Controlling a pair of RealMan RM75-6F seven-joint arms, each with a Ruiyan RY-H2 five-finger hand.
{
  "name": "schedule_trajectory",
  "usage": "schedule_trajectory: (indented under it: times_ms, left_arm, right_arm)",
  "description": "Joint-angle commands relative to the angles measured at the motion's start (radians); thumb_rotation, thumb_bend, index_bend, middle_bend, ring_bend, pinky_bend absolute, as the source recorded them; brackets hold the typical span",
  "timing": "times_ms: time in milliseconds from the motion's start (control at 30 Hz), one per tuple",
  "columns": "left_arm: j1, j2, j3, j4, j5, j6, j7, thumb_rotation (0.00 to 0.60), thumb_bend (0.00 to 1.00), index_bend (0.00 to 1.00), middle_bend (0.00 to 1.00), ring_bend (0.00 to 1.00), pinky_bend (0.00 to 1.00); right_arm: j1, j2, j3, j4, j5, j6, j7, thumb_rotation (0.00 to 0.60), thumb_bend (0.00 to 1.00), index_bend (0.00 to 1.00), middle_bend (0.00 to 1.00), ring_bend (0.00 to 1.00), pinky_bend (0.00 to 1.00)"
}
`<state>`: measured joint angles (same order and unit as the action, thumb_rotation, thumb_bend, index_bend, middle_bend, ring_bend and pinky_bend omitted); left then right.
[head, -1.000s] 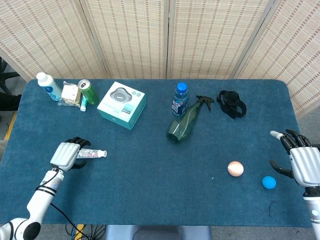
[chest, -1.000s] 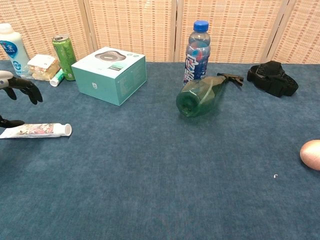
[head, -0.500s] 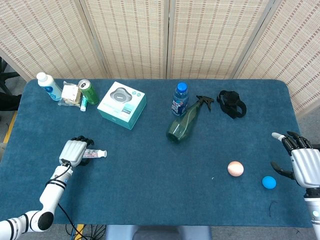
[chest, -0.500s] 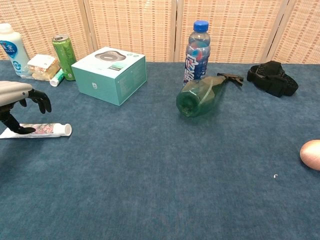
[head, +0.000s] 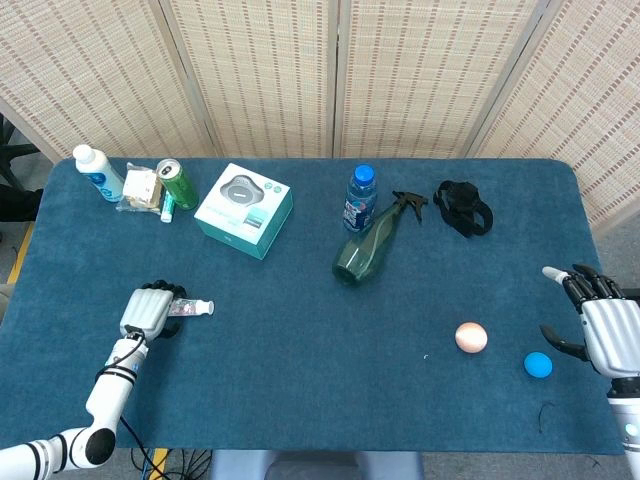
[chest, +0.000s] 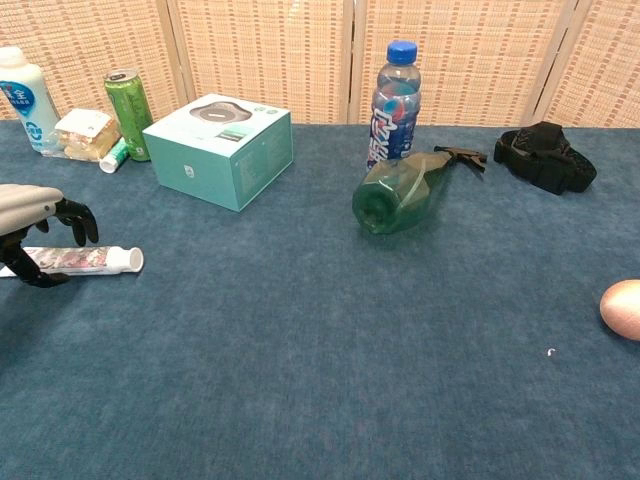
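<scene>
My left hand (head: 150, 310) hangs low over the near left of the blue table (head: 300, 380), above the flat end of a white toothpaste tube (head: 195, 308). In the chest view the left hand (chest: 30, 205) straddles the tube (chest: 95, 260), with dark fingers behind it and the thumb at its front edge. The tube lies flat on the cloth. My right hand (head: 605, 325) hovers above the table's far right edge, fingers spread and empty, just right of a small blue ball (head: 538, 364).
A peach ball (head: 471, 337) lies left of the blue one. A green spray bottle (head: 368, 245) lies on its side beside an upright water bottle (head: 360, 198). A teal box (head: 244, 209), green can (head: 177, 184), snack packet (head: 140, 188), white bottle (head: 97, 172) and black strap (head: 463, 207) line the back.
My left hand has shifted right and sunk onto the tube, its fingers curling down around it. The tube has not moved. The right hand has barely moved.
</scene>
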<state>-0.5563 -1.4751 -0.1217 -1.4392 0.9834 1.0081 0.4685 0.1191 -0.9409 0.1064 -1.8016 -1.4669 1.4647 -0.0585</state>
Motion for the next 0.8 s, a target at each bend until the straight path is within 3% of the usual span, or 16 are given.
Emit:
schedule_trajectory:
  times_ms: [33,800]
  left_arm:
    - [-0.006,-0.014,-0.002,0.018,-0.002,-0.002,-0.004,0.6,0.24,0.33,0.33,0.19,0.22]
    - [-0.014,-0.053,0.004,0.106,0.005,-0.022,-0.05,0.6,0.25,0.41,0.36,0.21,0.23]
  right_arm:
    - [-0.003,0.001,0.0,-0.002,0.003,0.002,-0.002,0.6,0.13,0.24,0.31,0.16,0.25]
    - [-0.018,0.015,-0.004,-0.028,0.001,0.019,-0.024,0.6,0.13,0.24,0.31,0.16,0.25]
